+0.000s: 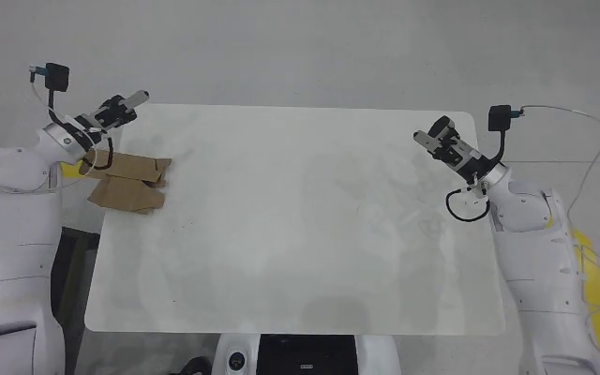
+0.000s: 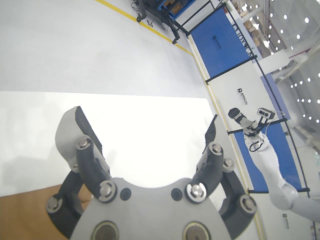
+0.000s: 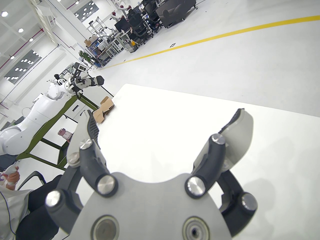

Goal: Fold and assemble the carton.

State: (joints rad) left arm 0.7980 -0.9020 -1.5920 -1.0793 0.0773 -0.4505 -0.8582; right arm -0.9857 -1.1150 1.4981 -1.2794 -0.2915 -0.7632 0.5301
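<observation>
The white desk [image 1: 300,234] runs from the bottom of the top view up across the middle of the frame. Partway up, at the left of the frame, the carton [image 1: 131,183] lies flat as a brown cardboard blank (part of it hangs over the desk's left edge). Just above it, in the upper left, the left gripper [image 1: 138,97] hovers over the desk's far left corner with its fingers spread, and it is not touching the cardboard. In the upper right of the frame, the right gripper [image 1: 429,134] sits over the desk's right side, well apart from the carton. It is also spread wide and holds nothing.

In the left wrist view, the left gripper [image 2: 147,116] gapes over the desk [image 2: 37,126], and a brown patch of the carton [image 2: 25,208] shows close beside its base. The right gripper [image 2: 233,113] is far across the desk.

In the right wrist view, the right gripper [image 3: 163,114] spreads over the bare desk [image 3: 275,138]. The carton [image 3: 103,112] lies at the far edge, and the left gripper [image 3: 100,80] is beyond it. A yellow floor line [image 3: 225,34] lies farther off.
</observation>
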